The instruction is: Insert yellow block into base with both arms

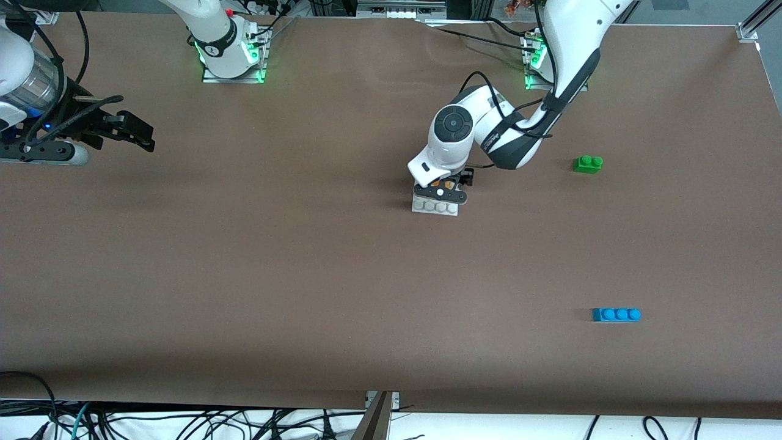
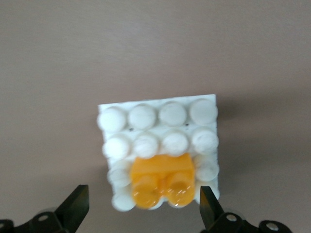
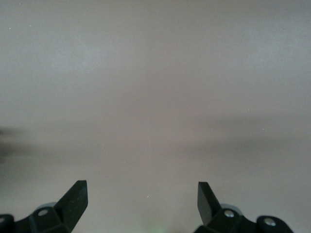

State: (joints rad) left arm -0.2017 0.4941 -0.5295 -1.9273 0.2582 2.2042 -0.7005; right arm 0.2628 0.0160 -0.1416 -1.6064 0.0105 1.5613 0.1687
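Observation:
The white studded base (image 1: 435, 206) lies near the table's middle. The yellow block (image 2: 163, 179) sits on the base (image 2: 158, 116) one row in from an edge, its two studs up; whether it is pressed fully down I cannot tell. In the front view only a sliver of the block (image 1: 441, 182) shows under the hand. My left gripper (image 1: 441, 192) hangs right over the block, open, its fingers on either side of the block (image 2: 142, 194) and not touching it. My right gripper (image 1: 131, 131) is open and empty, up over bare table at the right arm's end; its wrist view (image 3: 141, 187) shows only table.
A green two-stud brick (image 1: 588, 164) lies toward the left arm's end of the table, beside the left arm. A blue three-stud brick (image 1: 616, 315) lies nearer the front camera at that same end. The table's front edge (image 1: 391, 403) has cables below it.

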